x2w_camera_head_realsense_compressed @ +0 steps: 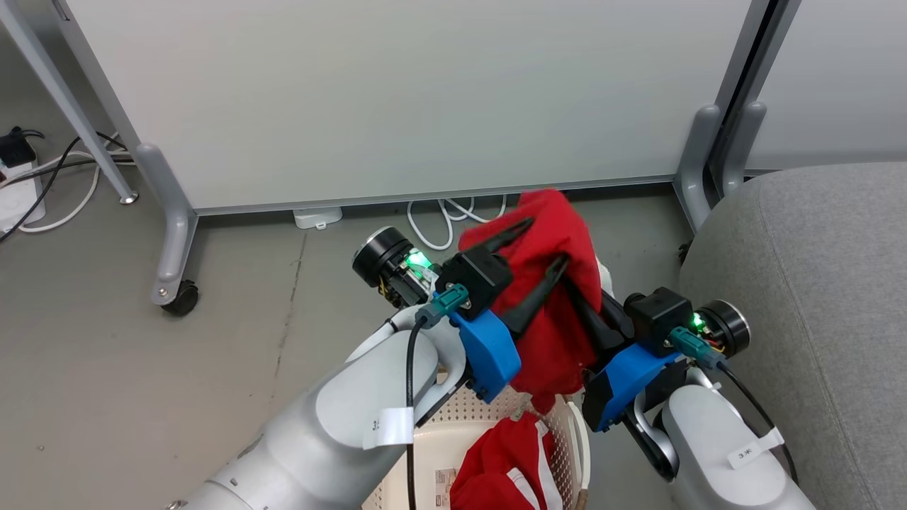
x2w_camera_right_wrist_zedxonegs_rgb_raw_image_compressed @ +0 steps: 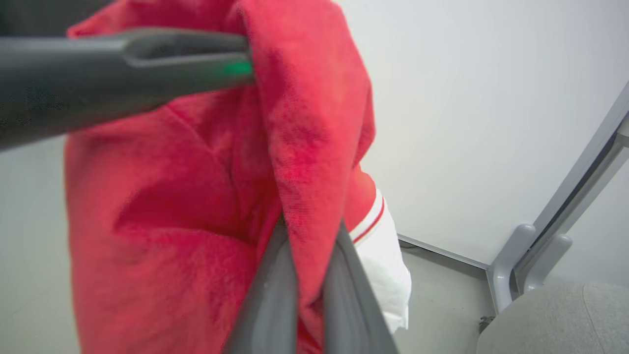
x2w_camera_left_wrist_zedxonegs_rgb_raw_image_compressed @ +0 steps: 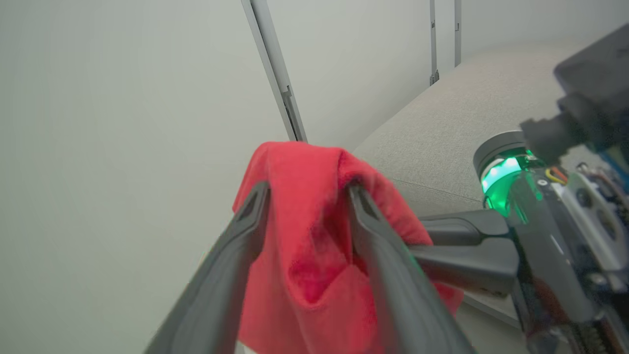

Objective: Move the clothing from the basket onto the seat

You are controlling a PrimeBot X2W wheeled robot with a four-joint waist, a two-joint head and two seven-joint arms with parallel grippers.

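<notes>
A red garment point(x2w_camera_head_realsense_compressed: 553, 340) hangs in the air above the basket point(x2w_camera_head_realsense_compressed: 489, 411), white trim showing at its far side point(x2w_camera_right_wrist_zedxonegs_rgb_raw_image_compressed: 383, 246). My left gripper point(x2w_camera_head_realsense_compressed: 548, 241) is open, its fingers spread with the cloth point(x2w_camera_left_wrist_zedxonegs_rgb_raw_image_compressed: 304, 246) draped over the tips and sagging between them. From the right, my right gripper point(x2w_camera_head_realsense_compressed: 592, 312) is shut on a fold of the same garment point(x2w_camera_right_wrist_zedxonegs_rgb_raw_image_compressed: 172, 196), its tips buried in the fabric. A second red garment with white stripes point(x2w_camera_head_realsense_compressed: 503, 460) lies in the basket. The grey seat point(x2w_camera_head_realsense_compressed: 815, 283) is to the right, beside the basket.
A white partition panel on grey legs with a caster point(x2w_camera_head_realsense_compressed: 177, 297) stands close ahead. A power strip point(x2w_camera_head_realsense_compressed: 18, 191) and cables lie on the floor at far left, and a white cable point(x2w_camera_head_realsense_compressed: 446, 212) lies under the panel. Grey floor stretches to the left.
</notes>
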